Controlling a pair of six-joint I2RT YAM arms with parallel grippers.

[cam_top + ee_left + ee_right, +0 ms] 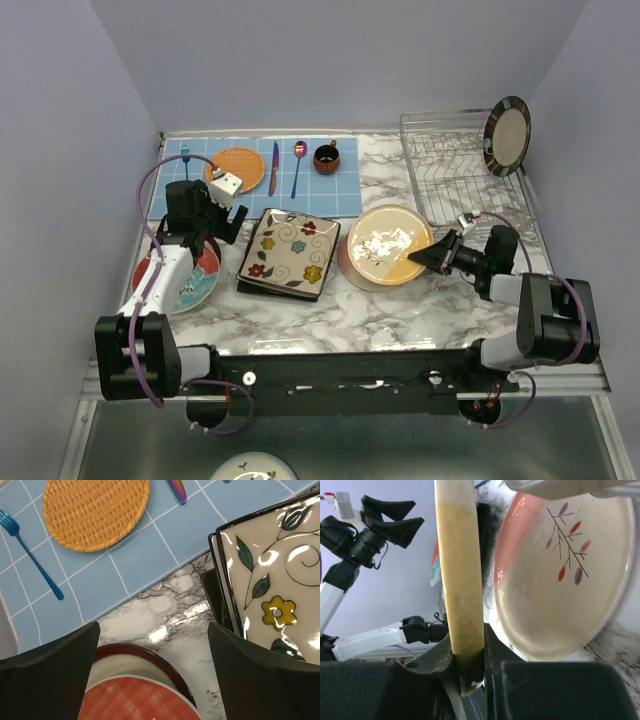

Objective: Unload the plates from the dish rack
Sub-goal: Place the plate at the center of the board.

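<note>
Top external view, starting at your left: the left claw [220, 222] hangs with its jaws spread as wide as they go and nothing between them. Directly beneath it lies the red-checked plate [142, 700], stacked on a brown-rimmed cream one and already out of the rack. Ahead of that claw, on the blue placemat, are the blue fork [30, 555] and the orange woven mat [95, 510]; neither is yours to move. Just to its right sits the square flowered plate [288, 250] on top of a darker square one, also unloaded.

Moving right, the right claw [425, 257] is closed down narrow on the near rim of the cream plate [388, 243], pinching it edge-on between the two pads. Below and beyond that claw lies the pink plate [560, 590] with its little branch motif, face up. So the step in hand looks like setting the cream plate down onto the pink one. From the wrist camera the cream plate seems tilted against the pink plate, and you can't tell whether its far edge already touches.

Your next move: lower the wrist until the cream plate lies flat, open the jaws, and back straight out along the table so the rim isn't dragged.

Far right of the claw, the dish rack [440, 165] holds one stripe-rimmed plate [507, 135], upright at its back corner. That one comes afterwards.
</note>
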